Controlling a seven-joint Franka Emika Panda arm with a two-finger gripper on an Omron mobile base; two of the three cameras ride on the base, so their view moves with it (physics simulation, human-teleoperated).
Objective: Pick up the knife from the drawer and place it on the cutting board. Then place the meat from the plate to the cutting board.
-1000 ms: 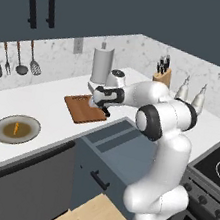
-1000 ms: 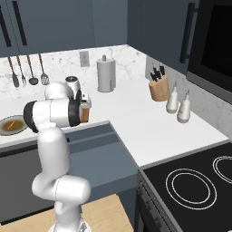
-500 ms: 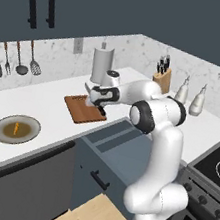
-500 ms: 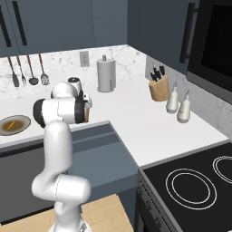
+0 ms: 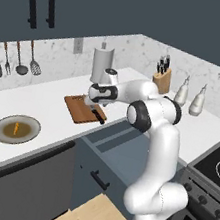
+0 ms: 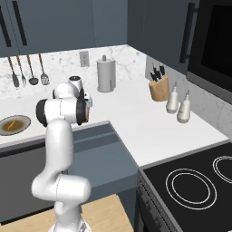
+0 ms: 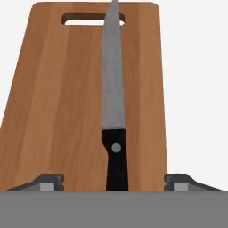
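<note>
One knife [image 7: 113, 111], one cutting board [image 7: 53, 102], one plate [image 5: 16, 129]

at far left the plate [image 6: 13, 125] holds the meat [image 6: 12, 123]; the open drawer [image 6: 97, 136] sits beside the white arm [image 6: 61, 136].

My arm reaches forward-left from base, elbow bent high, wrist turned down. Gripper [image 5: 95, 110] low, pointing downward. In hand view I see fingertips [image 7: 49, 181] spread wide apart, nothing clamped between them.

White counter [image 5: 47, 104] with cutting board [image 5: 79, 109], plate [image 5: 16, 129], knife block [image 5: 162, 80]
</note>
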